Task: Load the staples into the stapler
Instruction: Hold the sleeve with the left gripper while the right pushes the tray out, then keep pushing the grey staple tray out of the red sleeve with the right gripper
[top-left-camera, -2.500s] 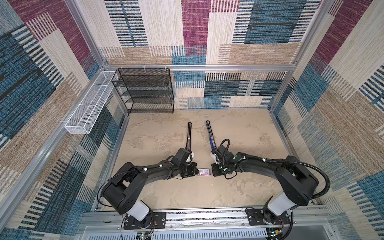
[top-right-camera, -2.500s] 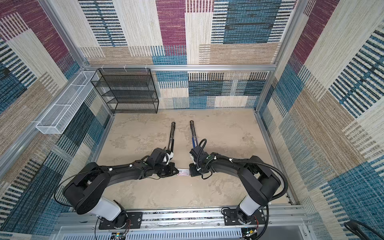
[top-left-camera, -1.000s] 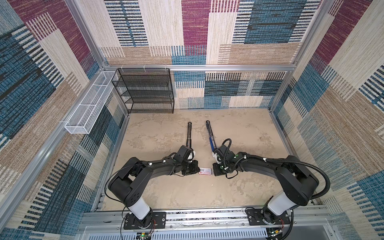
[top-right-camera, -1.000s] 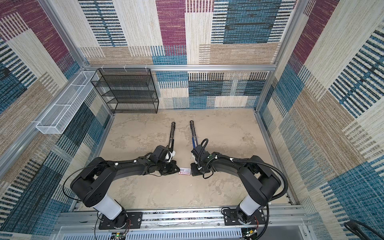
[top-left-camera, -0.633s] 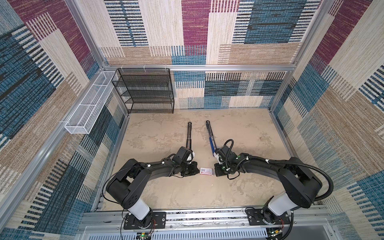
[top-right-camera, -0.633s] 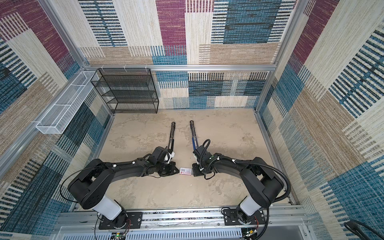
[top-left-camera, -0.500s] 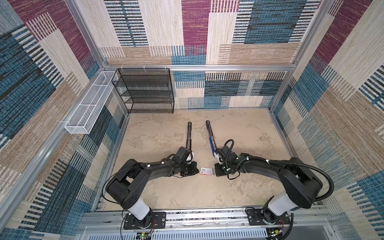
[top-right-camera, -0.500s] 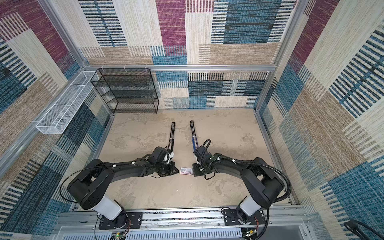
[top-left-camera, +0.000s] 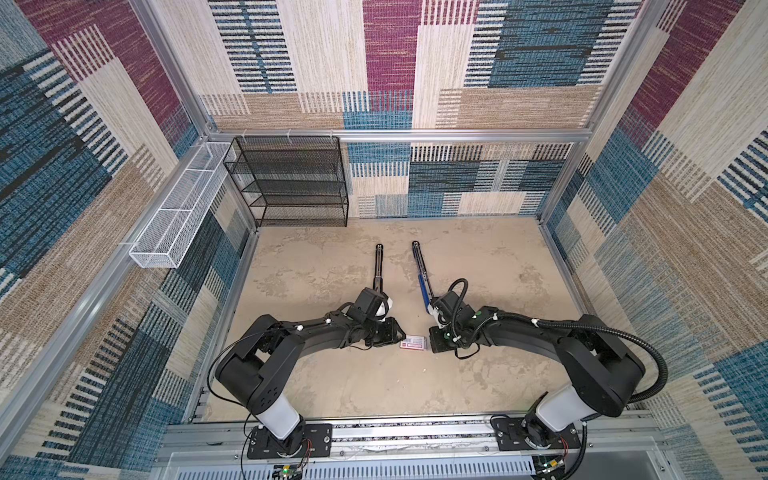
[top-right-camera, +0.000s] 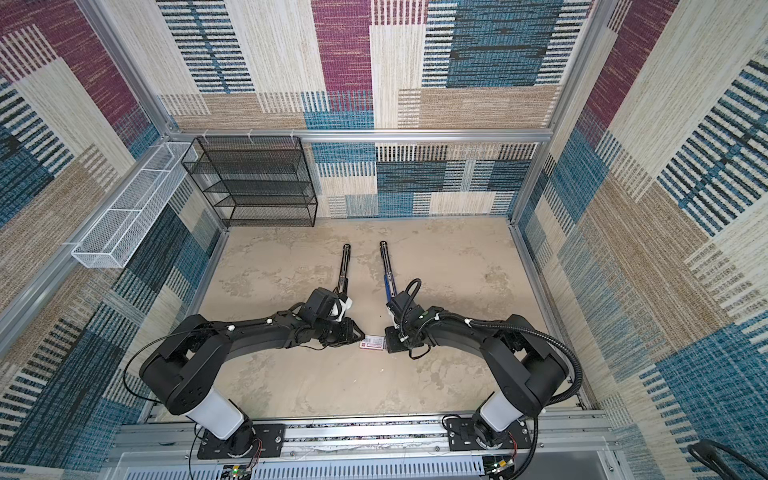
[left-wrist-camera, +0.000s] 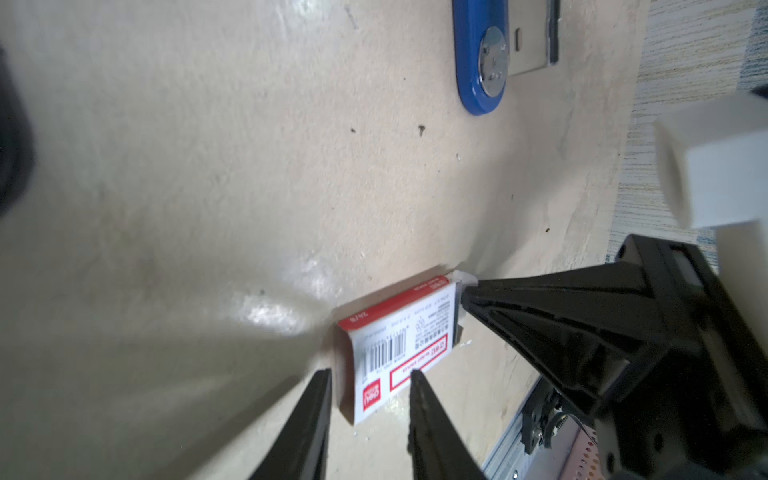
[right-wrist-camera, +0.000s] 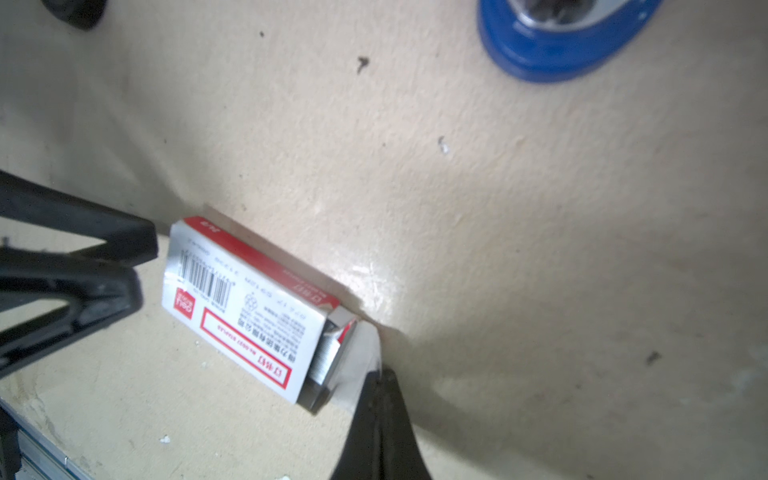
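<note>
Progress: early. The staples (right-wrist-camera: 322, 357) sit in the box (right-wrist-camera: 245, 307) with the tray (right-wrist-camera: 359, 353) barely out. Pulling a strip and loading the stapler (left-wrist-camera: 482, 62) remain.
Box place: flat on the counter (top-left-camera: 374, 386), mid-width, nearer its front edge.
Left end effector (left-wrist-camera: 370, 386): spread, straddling one box corner.
Right end effector (right-wrist-camera: 380, 380): pressed together, apparently pinching the tray's lip.
Materials: glossy printed card; grey metal strips; clear plastic tray; rounded blue stapler base with a steel disc; mottled beige counter.

The left gripper (left-wrist-camera: 370, 374) is lying low with jaws apart, and the right gripper (right-wrist-camera: 380, 374) is facing it, pinched closed
</note>
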